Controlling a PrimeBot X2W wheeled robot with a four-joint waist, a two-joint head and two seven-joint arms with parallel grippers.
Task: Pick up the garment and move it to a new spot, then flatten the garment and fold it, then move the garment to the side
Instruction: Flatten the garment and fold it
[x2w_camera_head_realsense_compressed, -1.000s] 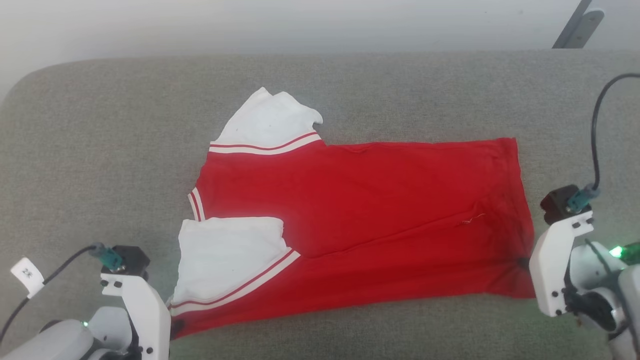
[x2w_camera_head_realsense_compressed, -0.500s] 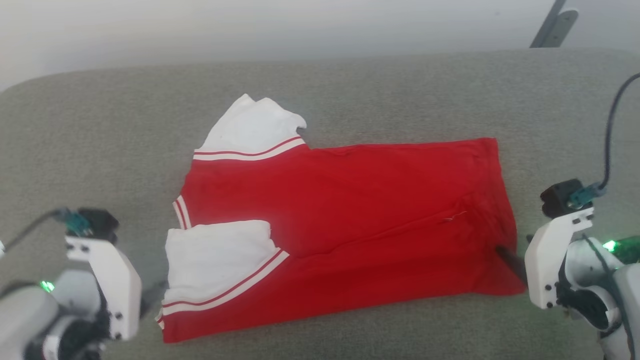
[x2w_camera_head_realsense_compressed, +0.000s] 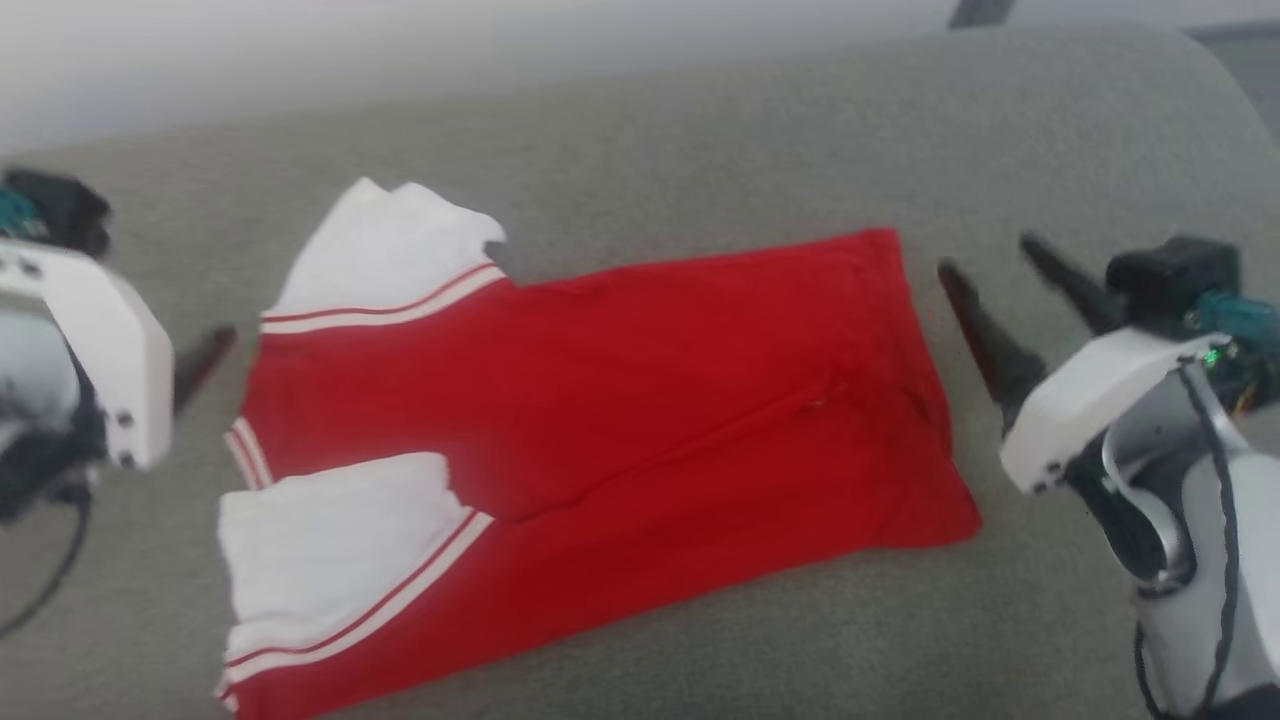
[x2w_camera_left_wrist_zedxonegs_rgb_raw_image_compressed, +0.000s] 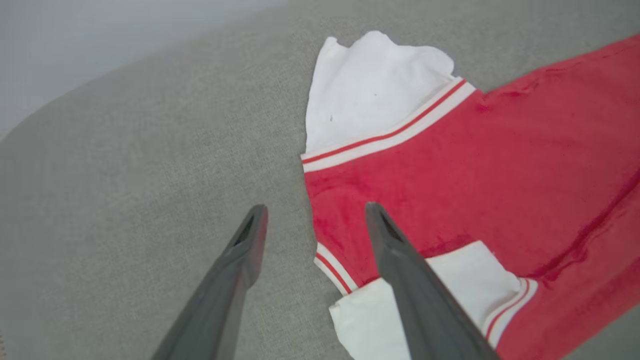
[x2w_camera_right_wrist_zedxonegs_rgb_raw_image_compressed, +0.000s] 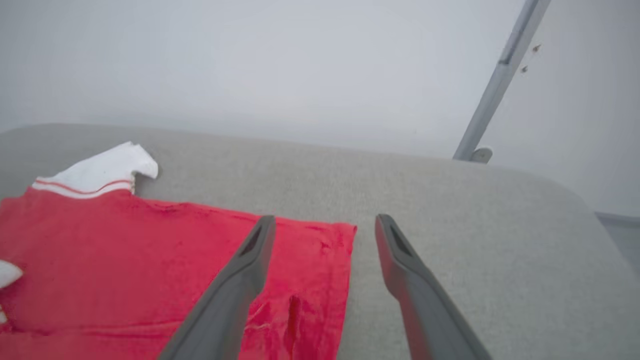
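Soft even light, motion-blurred head view

Your left gripper (x2w_camera_left_wrist_zedxonegs_rgb_raw_image_compressed: 316, 207) and right gripper (x2w_camera_right_wrist_zedxonegs_rgb_raw_image_compressed: 325, 218) both hold their fingers spread wide and empty, apparently angled inward, though the head view is blurred.

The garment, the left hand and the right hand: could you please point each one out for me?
garment (x2w_camera_head_realsense_compressed: 620, 400), head view, middle of the red body.
left hand (x2w_camera_left_wrist_zedxonegs_rgb_raw_image_compressed: 316, 206), left wrist view, midway between its open fingertips.
right hand (x2w_camera_right_wrist_zedxonegs_rgb_raw_image_compressed: 325, 217), right wrist view, midway between its open fingertips.
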